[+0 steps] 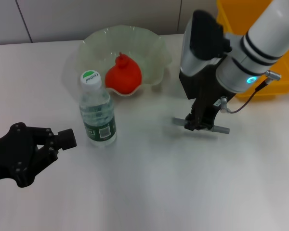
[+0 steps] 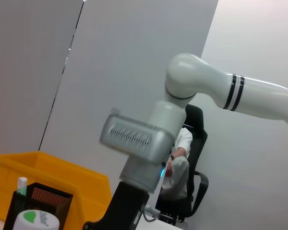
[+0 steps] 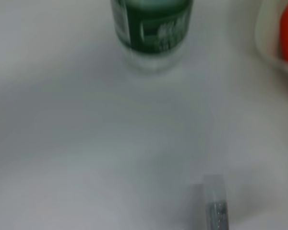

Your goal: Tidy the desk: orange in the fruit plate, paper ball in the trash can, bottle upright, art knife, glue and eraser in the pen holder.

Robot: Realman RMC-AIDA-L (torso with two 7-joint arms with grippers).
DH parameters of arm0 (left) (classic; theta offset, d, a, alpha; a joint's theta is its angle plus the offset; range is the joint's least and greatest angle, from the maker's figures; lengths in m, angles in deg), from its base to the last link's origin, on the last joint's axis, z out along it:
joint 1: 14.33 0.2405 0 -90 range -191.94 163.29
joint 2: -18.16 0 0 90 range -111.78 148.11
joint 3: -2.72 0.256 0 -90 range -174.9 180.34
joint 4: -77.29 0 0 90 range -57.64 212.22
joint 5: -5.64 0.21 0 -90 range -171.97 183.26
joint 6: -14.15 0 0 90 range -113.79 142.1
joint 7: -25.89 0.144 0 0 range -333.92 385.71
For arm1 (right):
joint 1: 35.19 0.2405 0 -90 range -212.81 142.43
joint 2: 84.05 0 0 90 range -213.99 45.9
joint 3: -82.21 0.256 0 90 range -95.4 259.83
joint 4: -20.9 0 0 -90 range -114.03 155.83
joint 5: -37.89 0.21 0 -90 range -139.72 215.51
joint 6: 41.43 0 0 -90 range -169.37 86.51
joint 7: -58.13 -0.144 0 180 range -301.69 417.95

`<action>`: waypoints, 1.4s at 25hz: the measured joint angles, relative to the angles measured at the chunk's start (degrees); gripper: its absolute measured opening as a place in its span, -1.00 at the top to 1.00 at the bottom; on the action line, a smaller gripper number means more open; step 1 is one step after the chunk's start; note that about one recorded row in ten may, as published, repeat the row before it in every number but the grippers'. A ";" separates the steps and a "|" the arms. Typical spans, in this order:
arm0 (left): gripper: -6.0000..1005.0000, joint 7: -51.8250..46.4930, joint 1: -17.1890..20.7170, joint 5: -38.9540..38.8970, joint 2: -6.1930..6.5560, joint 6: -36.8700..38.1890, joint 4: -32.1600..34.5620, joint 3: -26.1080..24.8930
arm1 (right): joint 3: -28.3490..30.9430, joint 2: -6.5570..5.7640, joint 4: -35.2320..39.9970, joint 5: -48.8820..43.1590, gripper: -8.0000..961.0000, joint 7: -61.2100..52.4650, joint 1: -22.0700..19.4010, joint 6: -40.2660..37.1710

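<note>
right arm (image 1: 260,43): white, black bands, cyan light | left claw (image 1: 62,139): black

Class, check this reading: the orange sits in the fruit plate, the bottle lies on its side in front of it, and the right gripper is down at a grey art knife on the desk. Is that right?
One detail is wrong. The bottle is not on its side; it stands upright, cap up, as the head view shows. The rest holds: the orange sits in the fruit plate, and the right gripper is down at the grey art knife on the desk.
</note>
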 joint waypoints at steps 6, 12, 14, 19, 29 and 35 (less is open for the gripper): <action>0.99 0.00 -0.09 -0.17 0.22 0.08 0.00 0.01 | -2.61 -0.06 12.69 5.50 0.69 -3.30 -5.57 -4.20; 0.99 0.13 -0.11 -0.17 0.46 0.02 0.05 -0.08 | -4.72 -0.12 25.20 13.44 0.70 -5.38 -14.09 -3.45; 0.99 0.31 -0.08 -0.16 0.53 0.05 0.07 -0.08 | -4.73 -0.11 28.52 16.13 0.70 -5.37 -16.27 -2.68; 0.99 0.60 0.02 -0.17 0.62 0.18 0.09 -0.08 | -4.50 -0.11 35.17 20.42 0.70 -5.10 -20.82 1.37; 0.99 0.71 0.42 -0.05 0.51 0.35 -0.01 -0.09 | -3.70 -0.22 40.58 24.47 0.71 -2.67 -26.58 10.29; 0.99 0.71 0.18 -0.18 0.44 0.36 -0.01 -0.09 | 1.38 -0.24 42.12 33.36 0.71 2.41 -28.79 12.16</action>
